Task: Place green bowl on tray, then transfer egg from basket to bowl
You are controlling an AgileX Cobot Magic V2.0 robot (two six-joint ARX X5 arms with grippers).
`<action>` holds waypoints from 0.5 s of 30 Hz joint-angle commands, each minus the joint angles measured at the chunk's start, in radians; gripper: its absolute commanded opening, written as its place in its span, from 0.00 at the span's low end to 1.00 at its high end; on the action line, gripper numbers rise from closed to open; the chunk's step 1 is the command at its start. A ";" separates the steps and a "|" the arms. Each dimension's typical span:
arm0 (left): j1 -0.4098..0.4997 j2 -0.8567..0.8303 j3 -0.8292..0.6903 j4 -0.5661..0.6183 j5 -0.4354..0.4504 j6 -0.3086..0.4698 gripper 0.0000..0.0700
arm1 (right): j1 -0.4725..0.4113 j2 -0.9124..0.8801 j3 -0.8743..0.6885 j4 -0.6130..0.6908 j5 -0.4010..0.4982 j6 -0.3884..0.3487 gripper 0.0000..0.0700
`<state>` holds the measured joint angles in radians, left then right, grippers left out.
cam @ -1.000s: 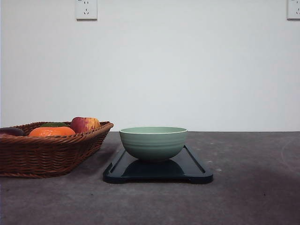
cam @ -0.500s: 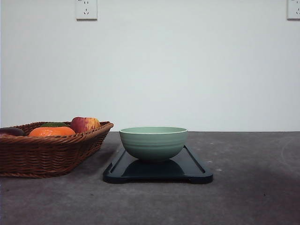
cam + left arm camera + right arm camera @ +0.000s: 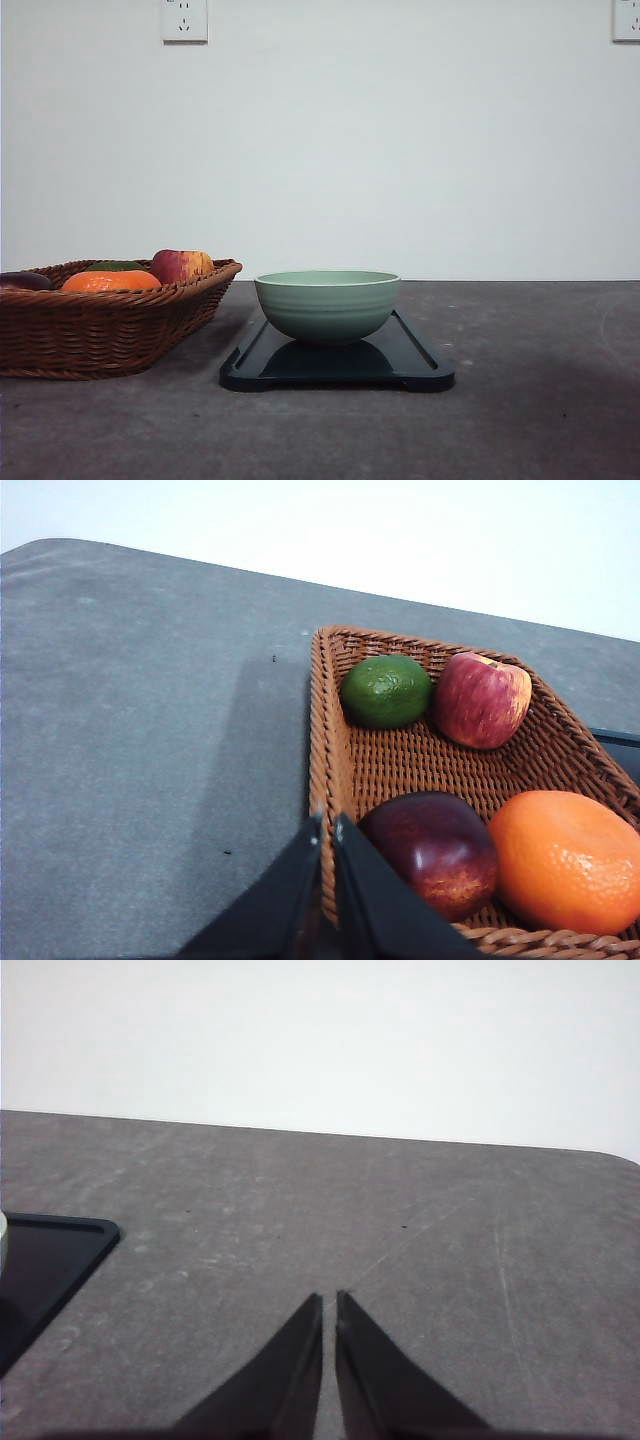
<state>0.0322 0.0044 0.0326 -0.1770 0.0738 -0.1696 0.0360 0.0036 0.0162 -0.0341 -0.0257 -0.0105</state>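
Left gripper [image 3: 328, 825] closed over basket [image 3: 330, 770] rim, right gripper [image 3: 329, 1303] closed above table [image 3: 450, 1260]

Grey counter [image 3: 540, 400], scuffed. White wall [image 3: 400, 150] with two sockets [image 3: 184, 20], [image 3: 626, 20]. Fruit: green lime [image 3: 386, 691], red-yellow apple [image 3: 481, 699], orange [image 3: 565, 862], dark red plum-like fruit [image 3: 432, 853].

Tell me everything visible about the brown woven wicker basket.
The brown woven wicker basket is shallow and wide, with a braided rim and sloping sides. It rests flat on the dark grey table, left of the near-black rectangular tray and apart from it. Inside lie a green lime, a red-and-yellow apple, a dark red fruit and an orange fruit. The left gripper is shut just above its rim.
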 commanded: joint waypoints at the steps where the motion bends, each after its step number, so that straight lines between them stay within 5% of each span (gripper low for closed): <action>1: 0.001 -0.001 -0.019 -0.003 -0.003 0.000 0.02 | -0.001 0.000 -0.004 0.011 0.000 0.010 0.02; 15: 0.001 -0.001 -0.019 -0.003 -0.003 0.000 0.02 | -0.001 0.000 -0.004 0.011 0.001 0.010 0.02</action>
<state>0.0322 0.0044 0.0326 -0.1770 0.0738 -0.1696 0.0360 0.0036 0.0162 -0.0340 -0.0257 -0.0105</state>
